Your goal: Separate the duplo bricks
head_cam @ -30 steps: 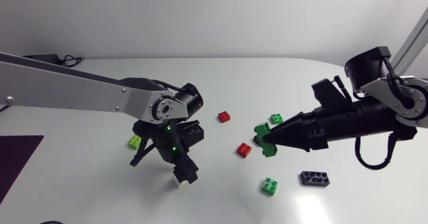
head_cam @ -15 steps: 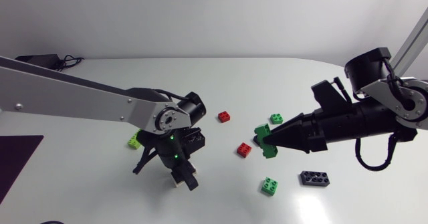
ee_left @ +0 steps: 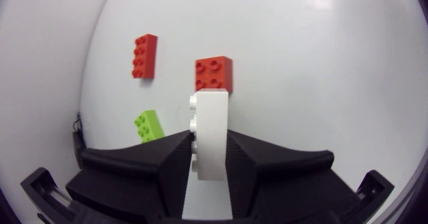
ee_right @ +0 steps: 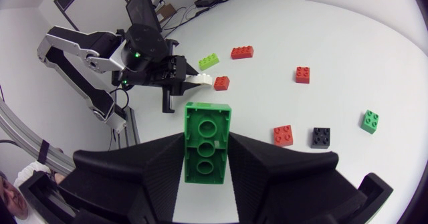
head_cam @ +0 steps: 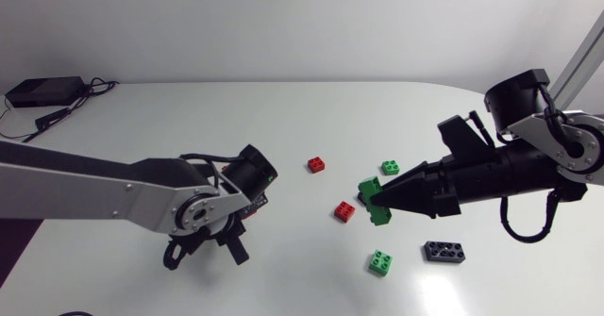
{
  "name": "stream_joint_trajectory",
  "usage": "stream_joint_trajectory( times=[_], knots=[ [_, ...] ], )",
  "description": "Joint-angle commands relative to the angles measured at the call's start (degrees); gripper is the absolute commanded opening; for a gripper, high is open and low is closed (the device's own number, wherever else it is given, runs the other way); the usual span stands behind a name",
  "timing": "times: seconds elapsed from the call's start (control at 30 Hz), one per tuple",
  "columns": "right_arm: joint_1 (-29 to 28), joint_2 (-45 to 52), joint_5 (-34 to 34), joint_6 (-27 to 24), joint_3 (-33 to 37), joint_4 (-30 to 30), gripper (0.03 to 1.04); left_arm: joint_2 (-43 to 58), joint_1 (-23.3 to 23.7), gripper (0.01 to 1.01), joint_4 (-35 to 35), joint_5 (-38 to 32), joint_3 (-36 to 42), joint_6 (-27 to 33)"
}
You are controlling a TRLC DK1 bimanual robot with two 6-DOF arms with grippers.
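Note:
My left gripper (ee_left: pixel 208 158) is shut on a white brick (ee_left: pixel 209 117), which stands on edge between its fingers. Just ahead of it lie a red square brick (ee_left: pixel 214 73), a long red brick (ee_left: pixel 144 55) and a lime brick (ee_left: pixel 148 125). In the head view the left gripper (head_cam: pixel 234 248) points down at the table left of centre, and its arm hides the white brick. My right gripper (head_cam: pixel 382 201) is shut on a green brick (head_cam: pixel 375 200), held above the table; the green brick (ee_right: pixel 207 127) also shows between the fingers in the right wrist view.
Loose on the table are two red bricks (head_cam: pixel 317 164) (head_cam: pixel 345 210), two small green bricks (head_cam: pixel 390 168) (head_cam: pixel 380 261) and a dark grey brick (head_cam: pixel 444 251). A black box (head_cam: pixel 42 90) with cables sits at the back left.
My left gripper has closed on the white brick, and its arm has swung to the left. The right arm with the green brick has not moved.

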Motion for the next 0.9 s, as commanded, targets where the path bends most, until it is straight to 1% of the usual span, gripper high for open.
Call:
stream_joint_trajectory(
  times=[0.0, 0.1, 0.27, 0.33, 0.47, 0.5, 0.57, 0.67, 0.77, 0.8, 0.87],
  knots=[
    [0.6, -0.7, 0.1, 0.5, -1.7, 0.6, 0.36, -1.3, -1.6, 0.200, 3.8, -4.7, -5.2, 2.6],
    [0.6, -1.1, 0.1, 0.5, -2.0, 0.6, 0.36, 1.0, -2.5, 0.200, 11.3, -10.7, -9.5, 4.5],
    [0.6, -1.9, 0.2, 0.5, -2.5, 0.6, 0.36, 5.4, -3.9, 0.202, 17.8, -16.4, -13.3, 5.3],
    [0.5, -2.1, 0.2, 0.5, -2.7, 0.6, 0.36, 5.9, -5.0, 0.202, 18.6, -17.8, -14.3, 5.5],
    [0.5, -2.5, 0.2, 0.5, -2.9, 0.6, 0.36, 5.9, -6.0, 0.207, 18.1, -18.0, -14.4, 5.5],
    [0.5, -2.5, 0.2, 0.5, -2.9, 0.6, 0.36, 5.8, -6.0, 0.257, 17.7, -18.0, -14.3, 5.5],
    [0.5, -2.7, 0.2, 0.5, -3.0, 0.6, 0.36, 5.4, -6.5, 0.426, 17.0, -18.0, -14.2, 5.4],
    [0.5, -2.9, 0.2, 0.5, -3.1, 0.6, 0.36, 4.4, -7.7, 0.639, 15.5, -18.0, -14.1, 5.1],
    [0.2, -3.2, 0.2, 0.5, -3.1, 0.6, 0.36, 2.6, -8.4, 0.808, 13.6, -18.0, -13.4, 4.7],
    [0.1, -3.3, 0.2, 0.5, -3.0, 0.6, 0.36, 2.0, -8.5, 0.851, 12.7, -17.9, -13.1, 4.7],
    [0.1, -3.2, 0.2, 0.5, -2.9, 0.6, 0.36, 0.1, -8.6, 0.905, 10.7, -16.9, -12.3, 4.6]
  ],
)
